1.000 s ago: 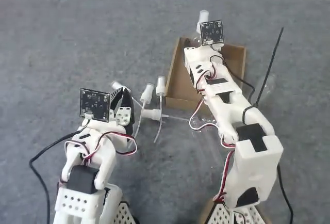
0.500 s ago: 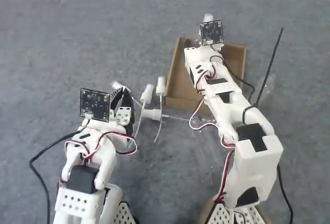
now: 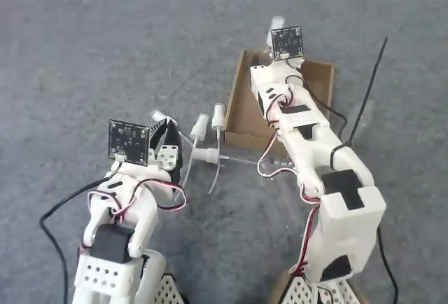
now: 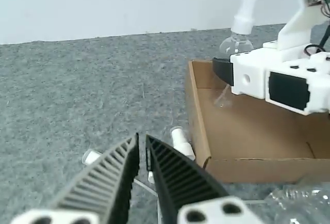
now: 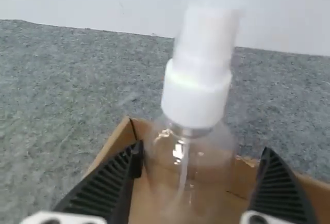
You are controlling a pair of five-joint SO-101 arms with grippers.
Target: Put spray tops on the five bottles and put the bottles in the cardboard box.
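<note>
Two white robot arms sit side by side on a grey, carpet-textured desk [image 3: 84, 59], seen from above. The left arm is at the lower left and ends in the left tool [image 4: 142, 137], which is black and ridged and points toward the middle of the desk. Its jaws are almost together, with only a thin slit between them, and they hold nothing.

Just beyond the left tool, several loose white plastic spray tops [image 3: 201, 125] with thin dip tubes lie scattered on the desk. They sit between the left tool and the near left corner of a shallow brown cardboard box [image 3: 243, 104]. A crinkled clear plastic shape [image 4: 296, 203] lies on the desk just outside the box's near wall; what it is cannot be told.

To the right, the right arm stretches forward over the open box, covering much of its floor. At the far end of the box the right tool [image 5: 201, 152] is spread wide, one black finger on each side of a clear plastic bottle [image 4: 236, 42]. The bottle stands upright between the fingers, and a white spray top [image 5: 201, 84] is fitted on its neck. At shoulder height a small gap shows between the bottle and the right-hand finger only. The bottle's base is hidden behind the tool, so whether it rests on the box floor cannot be told.
</note>
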